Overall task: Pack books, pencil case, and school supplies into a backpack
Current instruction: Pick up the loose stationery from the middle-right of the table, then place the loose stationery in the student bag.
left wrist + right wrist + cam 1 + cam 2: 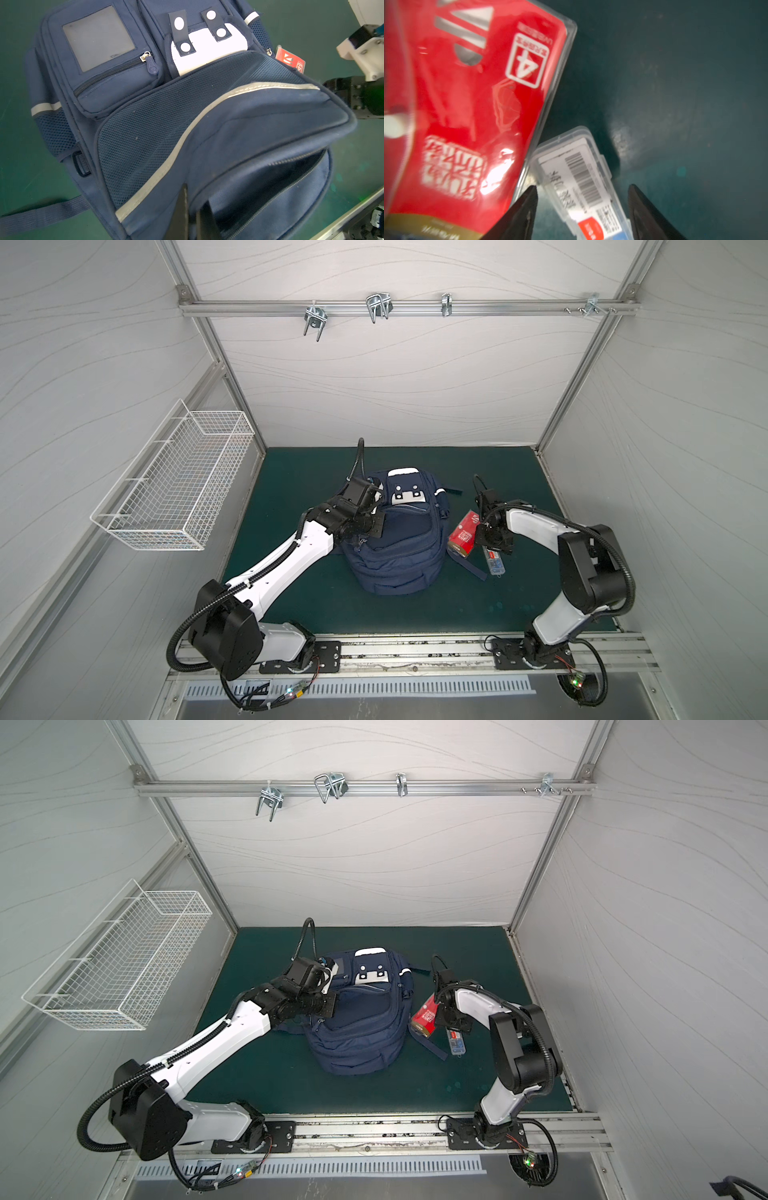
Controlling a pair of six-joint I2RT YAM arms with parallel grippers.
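The navy backpack (399, 560) (357, 1040) (207, 116) lies in the middle of the green mat, its main zip gaping. My left gripper (376, 526) (330, 1006) (194, 197) is shut on the edge of its upper flap and holds the mouth open. A slim red book (462, 536) (424, 1017) (291, 60) (467, 104) leans by the backpack's right side. Beside it lies a small clear box (495, 567) (457, 1046) (577, 172) of school supplies. My right gripper (492, 545) (453, 1025) (582, 187) hangs open just above that box, one finger on each side. The pencil case is out of view.
A white wire basket (174, 489) hangs on the left wall. Metal hooks (378, 306) sit on the back rail. A backpack strap (471, 566) trails under the red book toward the clear box. The arms' mounting rail (415, 651) runs along the mat's front edge.
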